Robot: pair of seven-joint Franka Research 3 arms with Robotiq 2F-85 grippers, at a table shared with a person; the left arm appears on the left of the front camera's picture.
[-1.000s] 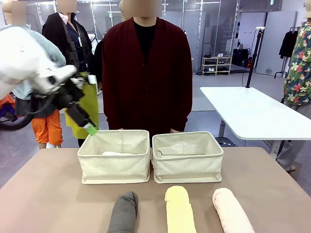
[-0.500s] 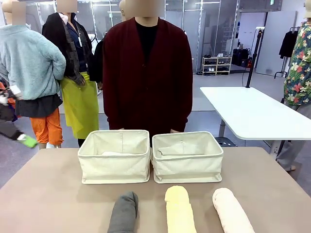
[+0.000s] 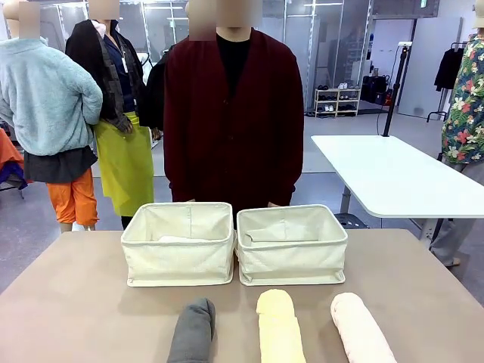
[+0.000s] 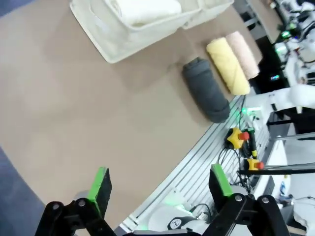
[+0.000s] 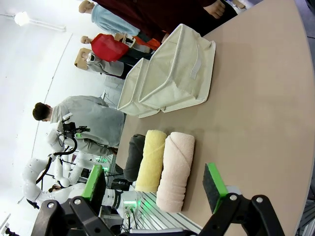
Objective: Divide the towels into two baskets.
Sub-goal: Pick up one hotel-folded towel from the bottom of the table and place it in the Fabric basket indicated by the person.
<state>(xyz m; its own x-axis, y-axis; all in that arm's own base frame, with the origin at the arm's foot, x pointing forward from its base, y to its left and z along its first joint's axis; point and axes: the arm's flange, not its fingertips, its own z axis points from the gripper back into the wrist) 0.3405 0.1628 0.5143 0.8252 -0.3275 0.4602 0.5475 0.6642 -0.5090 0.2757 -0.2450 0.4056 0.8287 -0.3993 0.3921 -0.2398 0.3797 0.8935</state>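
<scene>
— Brown table [image 3: 76, 302], with a person [image 3: 231, 113] in a dark red cardigan behind it. What sat on it?
— Side by side at the far edge were the left basket [image 3: 178, 261], holding the white towel [image 4: 145, 10], and the right basket [image 3: 292, 257]. Along the near edge lay the grey towel [image 3: 193, 333], yellow towel [image 3: 278, 329] and pink towel [image 3: 361, 329].
— And the grippers?
— The left gripper [image 4: 160, 181] and right gripper [image 5: 154, 179] both gaped wide, holding nothing.

Brown table [image 3: 76, 302] carried the left basket [image 3: 178, 257] and right basket [image 3: 292, 257] close side by side toward the far edge. Along the near edge, apart from each other: dark grey towel [image 3: 193, 333], pale yellow towel [image 3: 280, 329], pale pink towel [image 3: 361, 329].
</scene>
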